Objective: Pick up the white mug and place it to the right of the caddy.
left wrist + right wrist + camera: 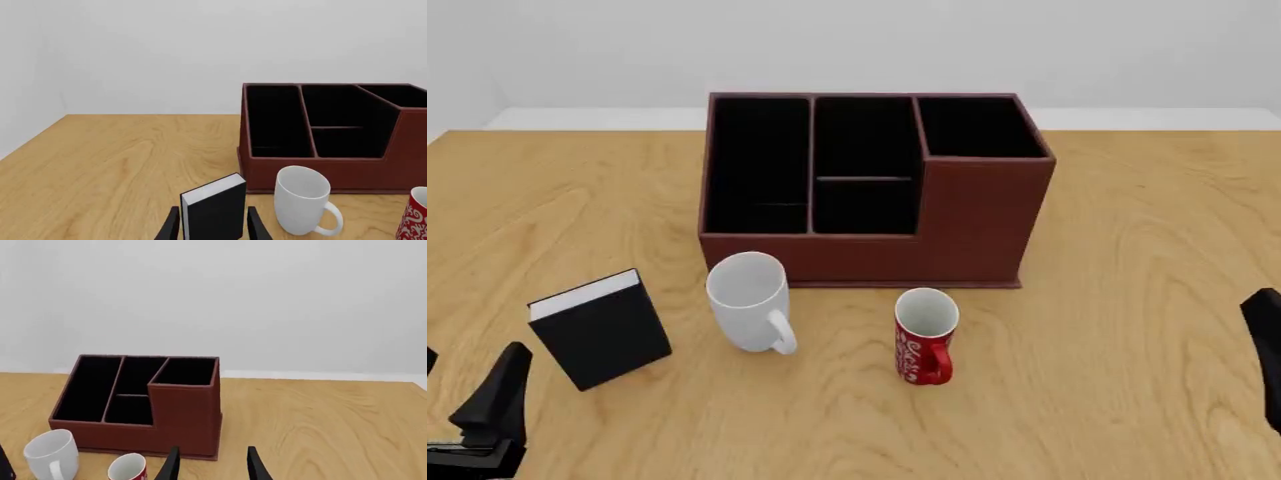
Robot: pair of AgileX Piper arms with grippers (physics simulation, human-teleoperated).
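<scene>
Standing upright just in front of the large reddish-brown leather-look caddy (874, 190), the plain glossy white ceramic mug (749, 300) lies nearer the left end effector (487, 410) than the right end effector (212, 465), both open and empty.

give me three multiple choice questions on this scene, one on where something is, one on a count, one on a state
1. In the front view, where does the white mug stand?
A. inside the caddy
B. between the black book and the red mug
C. right of the caddy

2. How many mugs are on the table?
A. one
B. two
C. three

3. How is the red mug standing?
A. upright, mouth up
B. on its side
C. upside down

Answers:
1 B: the black book is on its left, the red mug on its right, and the caddy is behind.
2 B: one white and one red.
3 A: its open mouth faces up.
</scene>
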